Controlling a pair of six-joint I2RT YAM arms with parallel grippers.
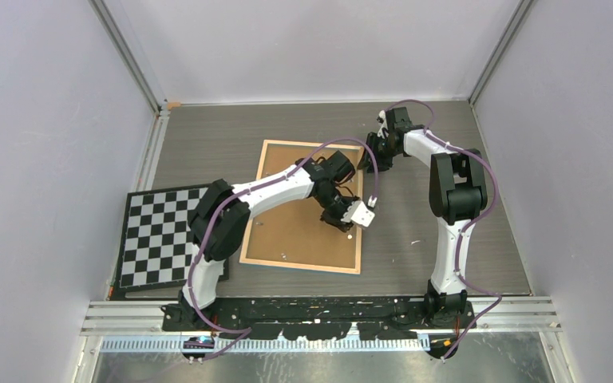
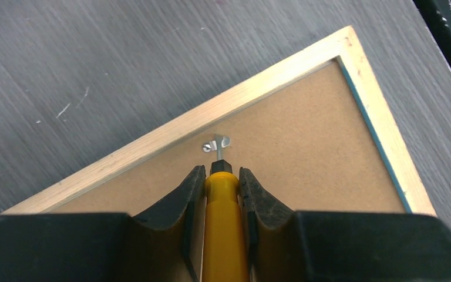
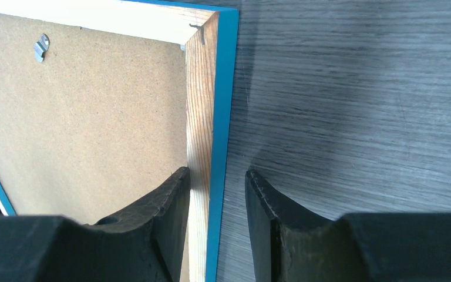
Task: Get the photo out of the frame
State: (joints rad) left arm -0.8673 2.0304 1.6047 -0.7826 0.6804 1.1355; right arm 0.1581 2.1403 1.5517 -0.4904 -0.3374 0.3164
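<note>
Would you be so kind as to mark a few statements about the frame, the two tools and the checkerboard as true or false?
1. The frame lies with its brown back facing up. True.
2. The left tool is empty. False: it is shut on a yellow-handled screwdriver, whose tip is at a metal tab on the frame's back.
3. The right tool stands astride the frame's rim, one finger over the back and one over the table. True.
4. The checkerboard lies on top of the frame. False: it lies on the table beside the frame, on the left arm's side.
</note>
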